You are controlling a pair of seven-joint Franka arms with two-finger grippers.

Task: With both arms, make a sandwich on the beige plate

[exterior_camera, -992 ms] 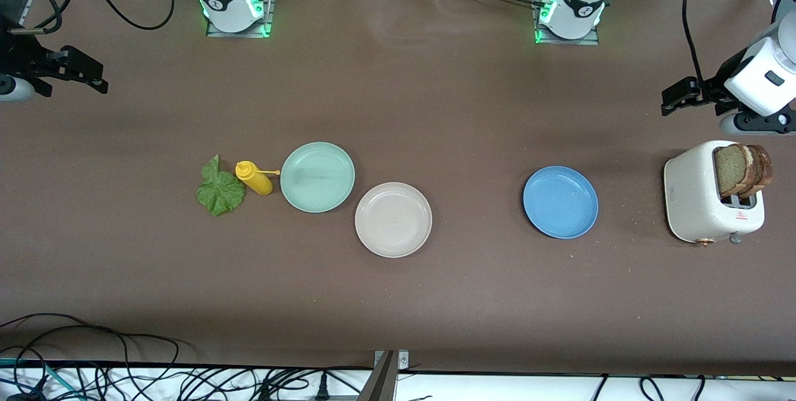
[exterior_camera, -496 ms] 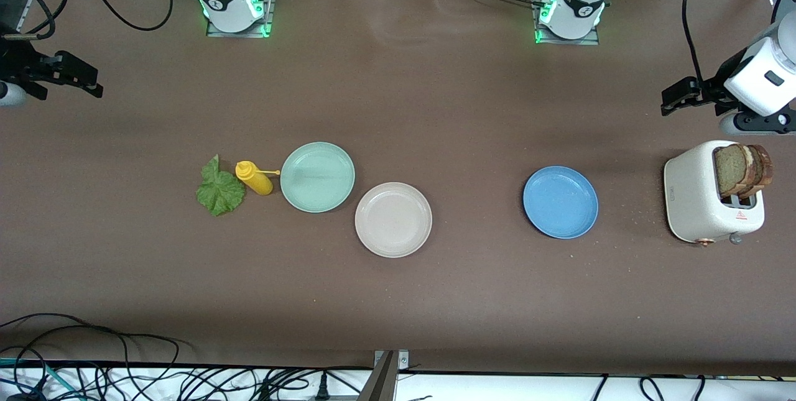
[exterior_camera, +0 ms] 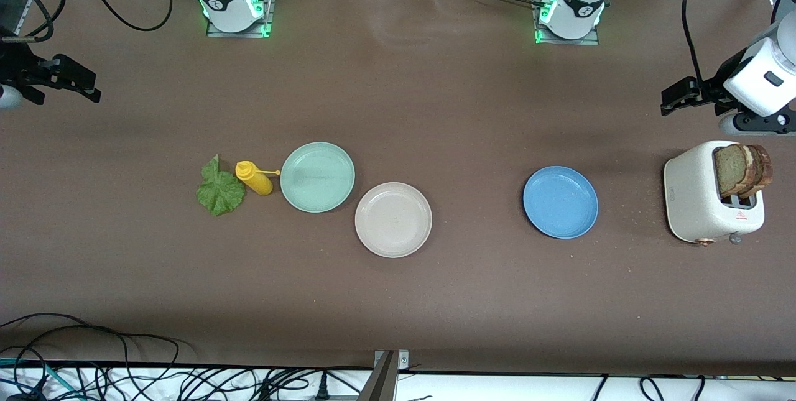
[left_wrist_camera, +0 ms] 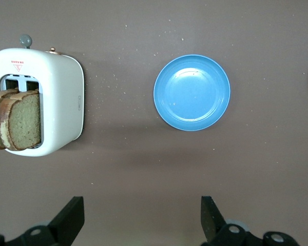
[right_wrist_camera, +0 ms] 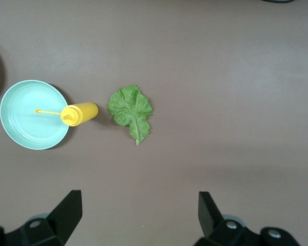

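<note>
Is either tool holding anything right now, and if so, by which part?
Nothing is held. Left tool and right tool are both open and empty, above bare table.

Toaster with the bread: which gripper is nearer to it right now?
Left. The left gripper, open, hangs high above the table beside the toaster holding the bread slices. The right gripper, also open, is at the table's right-arm end.
</note>
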